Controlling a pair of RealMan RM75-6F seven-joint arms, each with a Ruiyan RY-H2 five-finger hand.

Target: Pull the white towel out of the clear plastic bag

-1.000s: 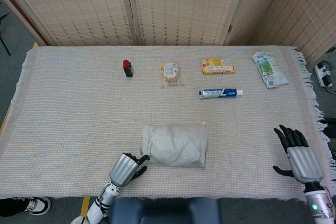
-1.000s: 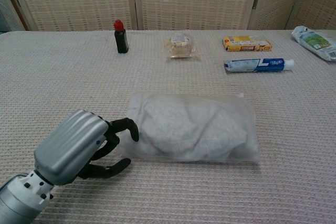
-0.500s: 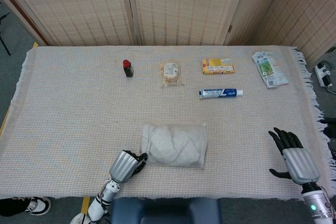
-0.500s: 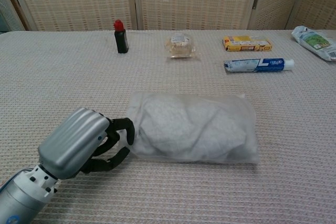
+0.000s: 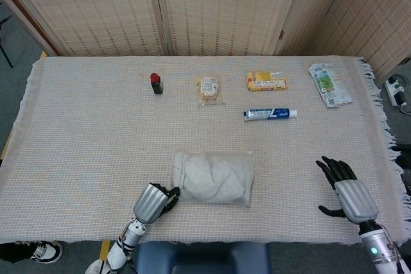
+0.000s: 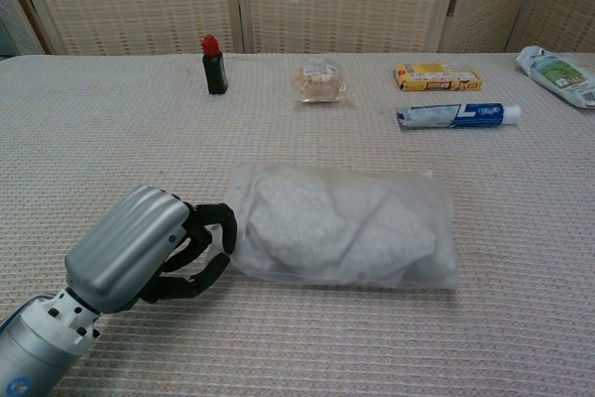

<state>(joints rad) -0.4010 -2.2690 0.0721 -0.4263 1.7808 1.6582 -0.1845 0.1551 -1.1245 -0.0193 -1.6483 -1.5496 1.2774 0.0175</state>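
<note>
Head view: a surface (image 5: pixel 83 133) draped in a pale woven cloth stands before folding wicker-patterned screens (image 5: pixel 218 8), with grey floor showing at the left. Along the far side lie a small dark bottle with a red cap (image 5: pixel 157 83), a snack packet (image 5: pixel 209 89), a yellow box (image 5: pixel 267 81), a toothpaste tube (image 5: pixel 270 113) and, far right, a printed pouch (image 5: pixel 330 84). Near the front edge, the clear plastic bag (image 5: pixel 213 177) lies flat with the white towel (image 6: pixel 339 223) bunched inside it. The left robot hand (image 6: pixel 144 251) rests on the surface at the bag's left end, its dark fingers (image 6: pixel 216 226) curled and touching the plastic; whether they actually grip it cannot be told. The right robot hand (image 5: pixel 345 192) sits well apart at the near right, fingers spread, holding nothing.
</note>
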